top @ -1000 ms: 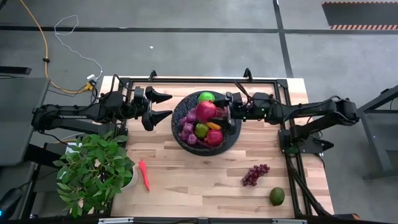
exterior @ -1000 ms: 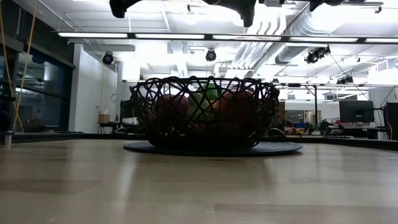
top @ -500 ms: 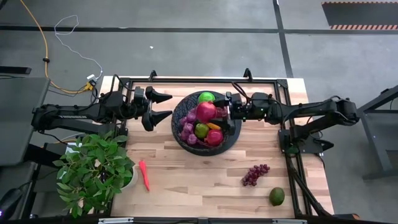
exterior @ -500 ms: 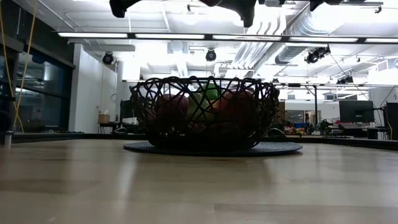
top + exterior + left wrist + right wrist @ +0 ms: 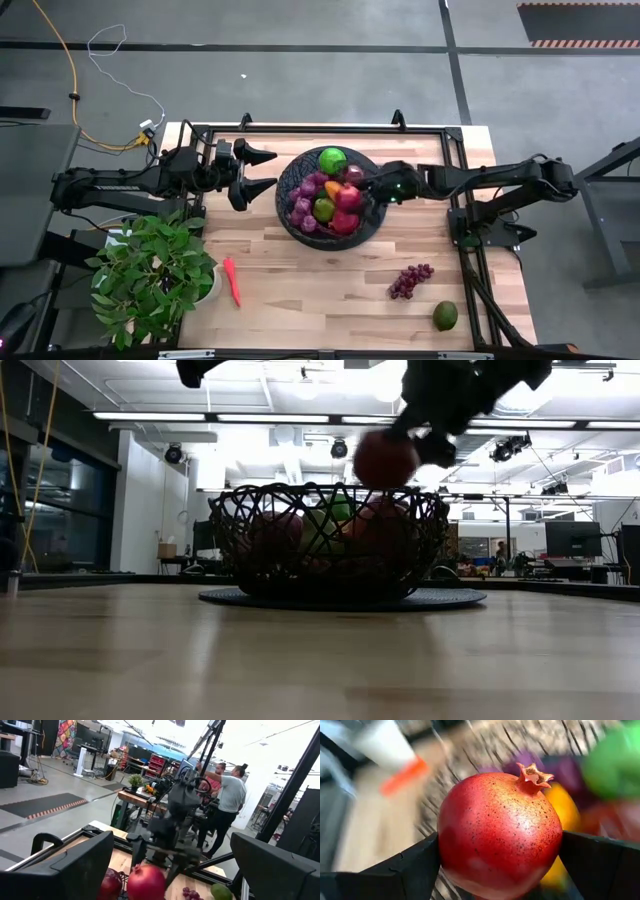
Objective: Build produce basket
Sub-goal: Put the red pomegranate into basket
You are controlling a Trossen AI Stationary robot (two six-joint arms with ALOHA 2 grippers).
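Pomegranate (image 5: 500, 835) clamped in right gripper (image 5: 500, 870) (above basket (image 5: 290, 210)).

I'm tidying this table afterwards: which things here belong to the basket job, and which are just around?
Job:
- black woven mesh basket
- red pomegranate, held by right gripper
- purple grape bunch
- green round fruit
- slim red-orange pepper

Around:
- leafy potted plant
- left gripper, waiting beside the basket

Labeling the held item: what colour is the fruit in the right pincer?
Red with fine yellowish speckles, clearest in the right wrist view: pomegranate.
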